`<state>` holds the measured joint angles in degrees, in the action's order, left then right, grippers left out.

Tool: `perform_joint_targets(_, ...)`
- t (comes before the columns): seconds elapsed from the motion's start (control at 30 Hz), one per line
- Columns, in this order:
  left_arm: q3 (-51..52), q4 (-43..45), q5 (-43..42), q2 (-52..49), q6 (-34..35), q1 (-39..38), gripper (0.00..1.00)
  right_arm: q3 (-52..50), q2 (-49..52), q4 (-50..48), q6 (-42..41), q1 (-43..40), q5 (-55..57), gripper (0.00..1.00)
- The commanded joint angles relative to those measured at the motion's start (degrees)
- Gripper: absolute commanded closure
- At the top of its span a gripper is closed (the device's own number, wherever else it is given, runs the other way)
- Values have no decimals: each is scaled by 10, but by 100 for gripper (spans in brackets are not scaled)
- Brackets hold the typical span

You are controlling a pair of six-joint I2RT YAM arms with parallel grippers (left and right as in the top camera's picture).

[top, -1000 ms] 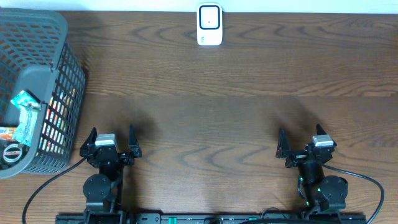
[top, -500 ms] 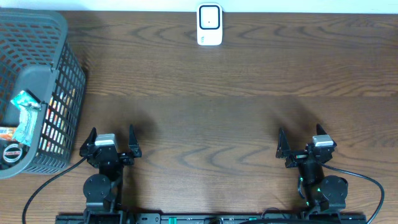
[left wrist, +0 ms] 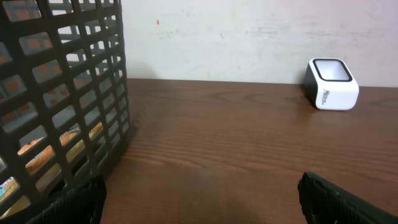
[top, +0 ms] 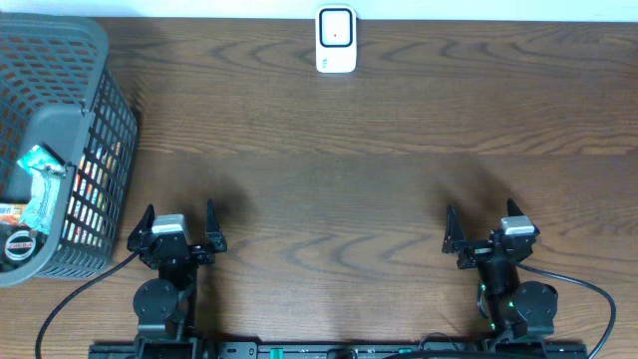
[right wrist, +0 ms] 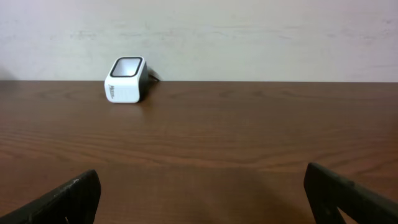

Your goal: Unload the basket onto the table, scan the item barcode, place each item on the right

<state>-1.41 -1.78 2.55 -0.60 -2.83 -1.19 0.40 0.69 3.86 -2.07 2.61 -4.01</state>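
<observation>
A white barcode scanner (top: 336, 40) stands at the table's far edge, its window facing up; it also shows in the left wrist view (left wrist: 331, 84) and the right wrist view (right wrist: 126, 79). Packaged items lie in the grey basket (top: 70, 35) at the left, among them a teal-and-white packet (top: 40, 172) and a round dark item (top: 20, 246). My left gripper (top: 180, 211) (left wrist: 202, 202) rests open and empty at the near edge, just right of the basket. My right gripper (top: 481, 213) (right wrist: 205, 199) rests open and empty at the near right.
The basket's lattice wall (left wrist: 81, 93) fills the left of the left wrist view, with orange packaging visible through it. Bare brown wooden table (top: 339, 170) lies between the grippers and the scanner. A pale wall (right wrist: 249, 31) rises behind the table.
</observation>
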Motion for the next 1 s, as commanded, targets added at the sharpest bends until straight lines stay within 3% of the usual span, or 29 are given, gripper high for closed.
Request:
perform_joint_targets(0.0, 12, -20, 20, 0, 1, 1, 2, -1, 0, 2, 9, 5, 5, 1)
perform_joint_targets(0.6, 12, -15, 19, 0, 2, 1, 2, -1, 0, 2, 9, 5, 5, 1)
perform_joint_targets(0.83, 11, 3, -307, 0, 205, 1, 2, -1, 0, 2, 9, 5, 5, 1)
perform_joint_targets(0.97, 11, 18, -367, 0, 341, 1, 2, -1, 0, 2, 9, 5, 5, 1)
